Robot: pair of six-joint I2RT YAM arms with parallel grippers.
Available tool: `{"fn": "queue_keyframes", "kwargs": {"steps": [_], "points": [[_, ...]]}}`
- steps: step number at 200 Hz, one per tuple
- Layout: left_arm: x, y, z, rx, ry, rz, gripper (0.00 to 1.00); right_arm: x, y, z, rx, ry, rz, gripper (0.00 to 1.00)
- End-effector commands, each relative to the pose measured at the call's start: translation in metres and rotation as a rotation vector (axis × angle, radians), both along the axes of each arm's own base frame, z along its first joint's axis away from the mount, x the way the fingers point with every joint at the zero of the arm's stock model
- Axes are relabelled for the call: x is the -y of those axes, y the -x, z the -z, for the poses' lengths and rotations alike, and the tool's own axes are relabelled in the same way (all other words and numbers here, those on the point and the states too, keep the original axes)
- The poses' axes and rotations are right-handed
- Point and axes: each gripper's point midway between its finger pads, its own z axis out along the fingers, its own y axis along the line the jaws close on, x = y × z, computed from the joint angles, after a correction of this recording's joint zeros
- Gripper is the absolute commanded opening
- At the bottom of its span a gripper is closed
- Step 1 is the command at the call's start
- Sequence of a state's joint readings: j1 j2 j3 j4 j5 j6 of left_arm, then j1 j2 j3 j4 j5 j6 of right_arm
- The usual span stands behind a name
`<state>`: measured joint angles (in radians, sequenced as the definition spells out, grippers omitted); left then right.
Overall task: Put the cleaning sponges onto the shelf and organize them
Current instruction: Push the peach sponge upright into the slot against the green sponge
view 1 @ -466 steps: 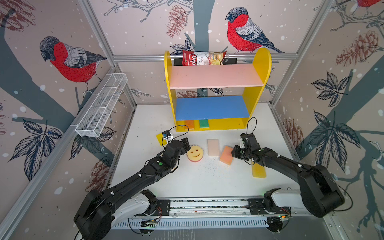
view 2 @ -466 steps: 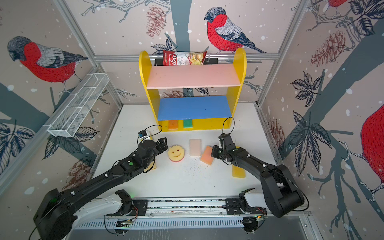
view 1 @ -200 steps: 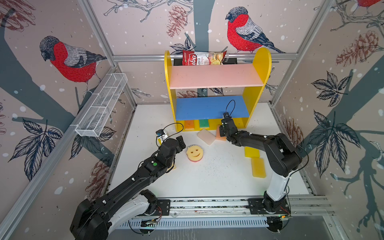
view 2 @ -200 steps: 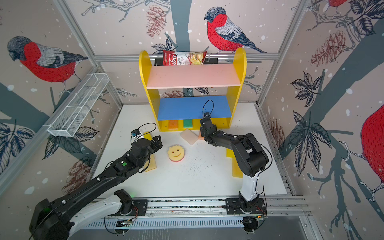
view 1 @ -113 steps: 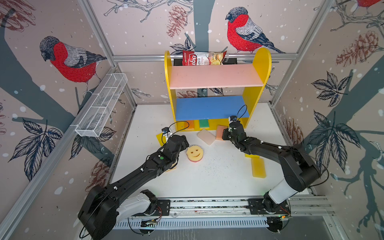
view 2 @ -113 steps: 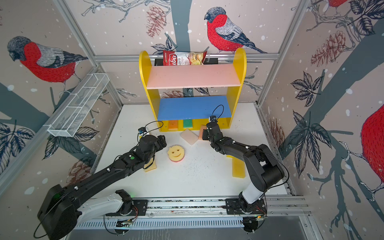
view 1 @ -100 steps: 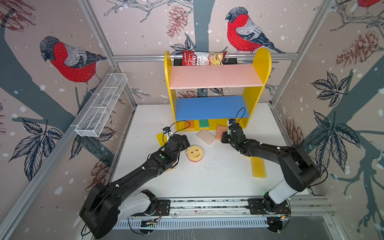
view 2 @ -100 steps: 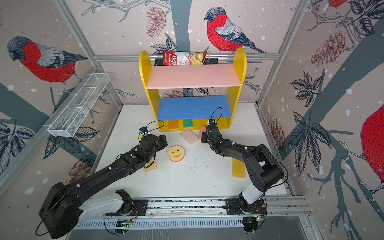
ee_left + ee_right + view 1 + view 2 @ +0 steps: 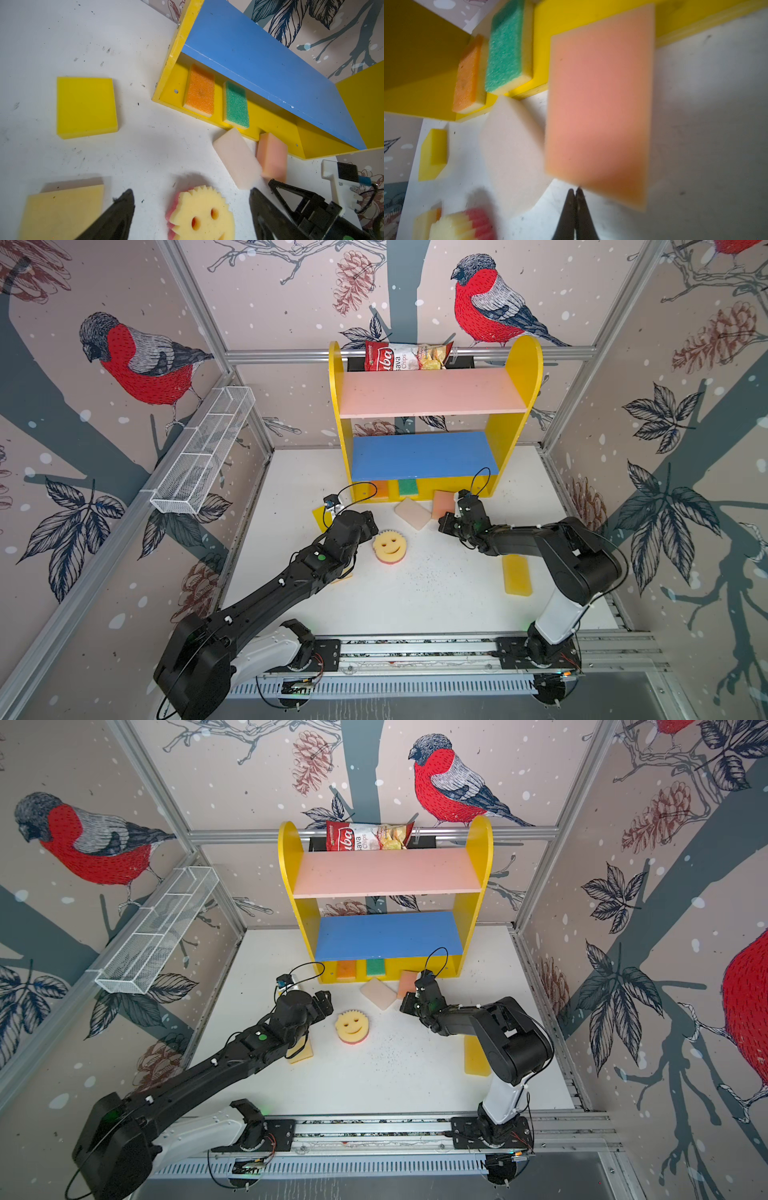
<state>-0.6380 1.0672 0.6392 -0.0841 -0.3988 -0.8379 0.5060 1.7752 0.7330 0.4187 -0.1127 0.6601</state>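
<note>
Inspected the small three-tier shelf (image 9: pixel 524 377), yellow-sided, at upper centre in both top views. Found two cleaning sponges shelved side by side toward the left end of its yellow base board (image 9: pixel 461 484): an orange-topped rectangular foam sponge (image 9: pixel 380 488) and a green-topped rectangular foam sponge (image 9: pixel 408 487). Found the pink upper board (image 9: pixel 432 391) and the blue middle board (image 9: pixel 424 454) bare of sponges. Noted a salmon rectangular foam sponge (image 9: pixel 600 108) at the base's front edge, apparently lapping the lip at its far end; judged only part-placed. Noted a cream rectangular foam sponge (image 9: pixel 412 513) just left of it, askew on the white table (image 9: pixel 436 601), with one corner at the base edge. Counted five more loose on the table: a round yellow smiley-face sponge (image 9: pixel 389 546) at centre, a bright yellow squarish foam sponge (image 9: pixel 86 107) lower left of the shelf, a pale yellow foam sponge (image 9: pixel 302 1050) partly under the left arm, a yellow rectangular foam sponge (image 9: pixel 516 574) at right, and another yellow one hidden under the right arm. Found the right gripper (image 9: pixel 575 190) closed on nothing, fingers pressed together at the salmon sponge's near edge; cannot tell whether touching. Found the left gripper (image 9: pixel 368 524) spread wide and empty, just upper left of the smiley-face sponge. Rated the task as early: two shelved, one at the threshold, six yet to go up. Excluded the red-and-white chips bag (image 9: pixel 407 356) behind the top board and the white wire-mesh basket (image 9: pixel 203 456) on the left wall.
</note>
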Motion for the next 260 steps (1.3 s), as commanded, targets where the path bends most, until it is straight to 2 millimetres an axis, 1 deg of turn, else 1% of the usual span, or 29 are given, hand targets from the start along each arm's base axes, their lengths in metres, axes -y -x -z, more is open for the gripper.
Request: {"fn": "queue_keyframes", "kwargs": {"steps": [1, 40, 59, 76, 111, 151, 168, 183, 212, 226, 247, 260], "points": [[-0.01, 0.002, 0.0, 0.011, -0.008, -0.036, 0.86, 0.001, -0.01, 0.001, 0.003, -0.042, 0.013, 0.0], [-0.012, 0.002, 0.002, 0.009, 0.0, -0.042, 0.86, 0.012, -0.02, 0.012, -0.006, -0.051, 0.048, 0.0], [-0.011, 0.001, 0.005, -0.002, -0.005, -0.039, 0.86, 0.01, -0.024, 0.015, -0.013, -0.081, 0.051, 0.0], [-0.009, 0.0, 0.005, -0.008, -0.003, -0.034, 0.86, 0.01, -0.029, 0.011, 0.007, -0.092, 0.057, 0.0], [-0.008, -0.001, 0.005, -0.007, 0.001, -0.034, 0.86, 0.022, -0.043, 0.006, 0.021, -0.102, 0.099, 0.0], [-0.006, -0.003, 0.008, -0.014, 0.004, -0.029, 0.86, 0.018, -0.053, 0.002, 0.03, -0.132, 0.108, 0.0], [-0.006, -0.003, 0.008, -0.017, -0.006, -0.027, 0.86, 0.017, -0.052, 0.004, 0.021, -0.145, 0.111, 0.0], [-0.008, -0.004, 0.008, -0.016, -0.012, -0.031, 0.86, 0.012, -0.047, 0.005, 0.013, -0.153, 0.102, 0.0], [-0.009, -0.005, 0.011, -0.02, -0.01, -0.033, 0.86, -0.009, -0.026, 0.014, -0.011, -0.131, 0.048, 0.0], [-0.007, -0.007, 0.013, -0.023, -0.002, -0.027, 0.86, -0.015, -0.02, 0.021, -0.024, -0.117, 0.036, 0.0], [-0.004, -0.008, 0.016, -0.035, -0.002, -0.014, 0.86, -0.012, -0.024, 0.026, -0.04, -0.13, 0.05, 0.0], [-0.003, -0.007, 0.017, -0.042, -0.006, -0.007, 0.86, -0.003, -0.031, 0.025, -0.043, -0.163, 0.075, 0.0]]}}
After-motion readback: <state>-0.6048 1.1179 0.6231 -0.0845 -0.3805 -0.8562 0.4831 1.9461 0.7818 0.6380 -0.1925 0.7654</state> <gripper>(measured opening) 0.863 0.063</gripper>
